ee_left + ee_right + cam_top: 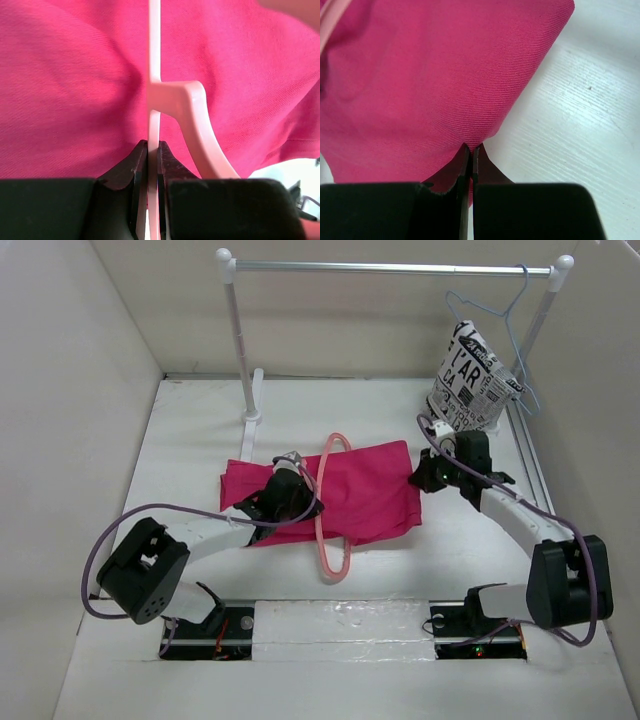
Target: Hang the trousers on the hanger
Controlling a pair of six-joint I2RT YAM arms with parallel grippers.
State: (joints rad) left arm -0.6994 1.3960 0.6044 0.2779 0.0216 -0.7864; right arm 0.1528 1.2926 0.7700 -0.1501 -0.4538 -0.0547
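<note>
1. Pinching a thin bar of the salmon-pink hanger (192,105) with the left hand (153,147), fingers closed tight on the plastic, with magenta cloth right behind.
2. Gripping the right edge of the magenta trousers (445,75) with the right hand (470,149), fingers shut on a small peak of fabric just above the white tabletop (580,125).
3. Leaving the trousers folded into a flat rectangle mid-tabletop in the overhead view, with the hanger crossing them front to back: one rounded end past the far edge, other end past the near edge.
4. Some cloth passes through the hanger's frame, not merely under and beside it.
5. Looks like an early-to-middle stage: both things are grasped, and cloth already lies over one bar of the hanger.
6. Probably needs next: drawing more cloth through the frame, evening the two halves, then lifting hanger and trousers clear together.
7. Worth keeping away from the rail (390,268) at the back, carrying a light-blue wire hanger (500,310) and a white lettered garment (470,380), neither part of this job.
</note>
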